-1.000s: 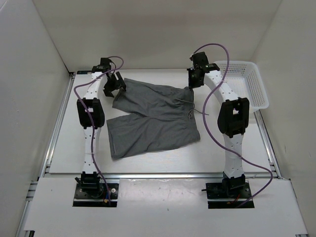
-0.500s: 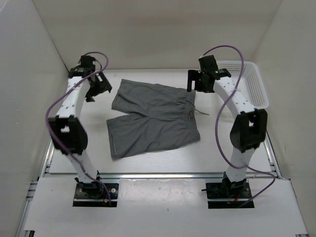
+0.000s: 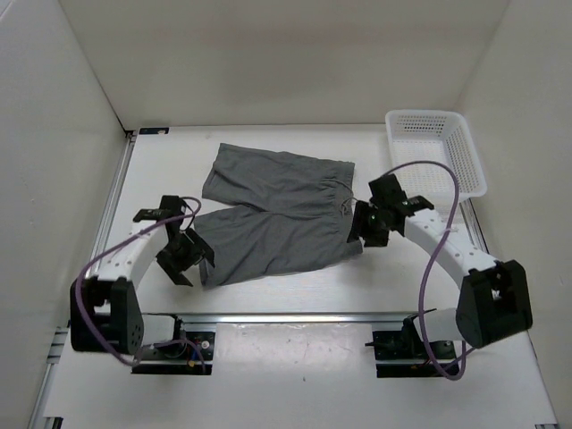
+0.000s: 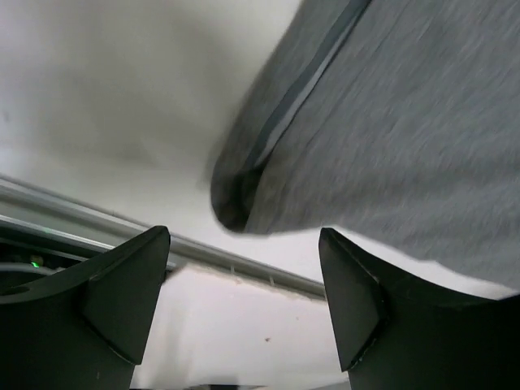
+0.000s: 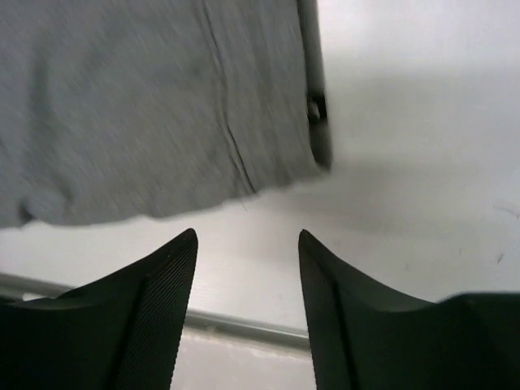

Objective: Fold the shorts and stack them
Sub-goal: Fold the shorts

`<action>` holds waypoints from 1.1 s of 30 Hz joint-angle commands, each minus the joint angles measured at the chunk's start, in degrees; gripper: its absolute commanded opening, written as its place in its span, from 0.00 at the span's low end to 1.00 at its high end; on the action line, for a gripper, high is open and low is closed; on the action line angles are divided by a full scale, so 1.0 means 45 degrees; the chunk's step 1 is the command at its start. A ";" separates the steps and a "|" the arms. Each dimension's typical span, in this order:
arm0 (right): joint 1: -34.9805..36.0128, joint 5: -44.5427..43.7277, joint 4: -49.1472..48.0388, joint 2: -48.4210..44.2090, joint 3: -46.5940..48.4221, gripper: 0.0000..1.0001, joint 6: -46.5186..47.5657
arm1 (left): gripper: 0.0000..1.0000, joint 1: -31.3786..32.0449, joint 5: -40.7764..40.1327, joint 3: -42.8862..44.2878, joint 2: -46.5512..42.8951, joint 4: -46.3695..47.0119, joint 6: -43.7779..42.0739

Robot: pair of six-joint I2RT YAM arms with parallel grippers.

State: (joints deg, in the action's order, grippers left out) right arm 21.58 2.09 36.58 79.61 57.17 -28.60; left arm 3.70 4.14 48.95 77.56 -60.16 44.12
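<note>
The grey shorts [image 3: 277,210] lie spread flat on the white table, both legs pointing left and the waistband at the right. My left gripper [image 3: 185,257] hovers low at the near-left hem corner, open and empty. In the left wrist view that hem corner of the shorts [image 4: 244,195] sits just beyond the left gripper [image 4: 245,244]. My right gripper [image 3: 364,227] is low beside the near end of the waistband, open and empty. The right wrist view shows the shorts [image 5: 146,106] ahead of the right gripper [image 5: 248,236], with bare table between the fingers.
A white mesh basket [image 3: 447,147] stands at the back right. A metal rail [image 3: 295,315] runs along the table's near edge, just behind both grippers. White walls enclose the table on three sides.
Both arms have swung from the far edge of the shorts down to their near edge. The right gripper let go of the waistband, and the shorts now lie flat.
</note>
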 commanded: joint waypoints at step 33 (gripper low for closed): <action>-0.0031 0.0474 -0.0023 -0.2458 -0.1825 0.74 -0.1282 | 0.10 0.1483 -0.2361 0.0975 0.1026 0.0229 0.0764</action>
State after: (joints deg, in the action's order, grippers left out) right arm 21.50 4.86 36.05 69.23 47.99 -35.53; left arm 12.23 -1.63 49.74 84.16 -56.31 48.56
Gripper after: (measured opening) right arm 0.736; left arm 0.111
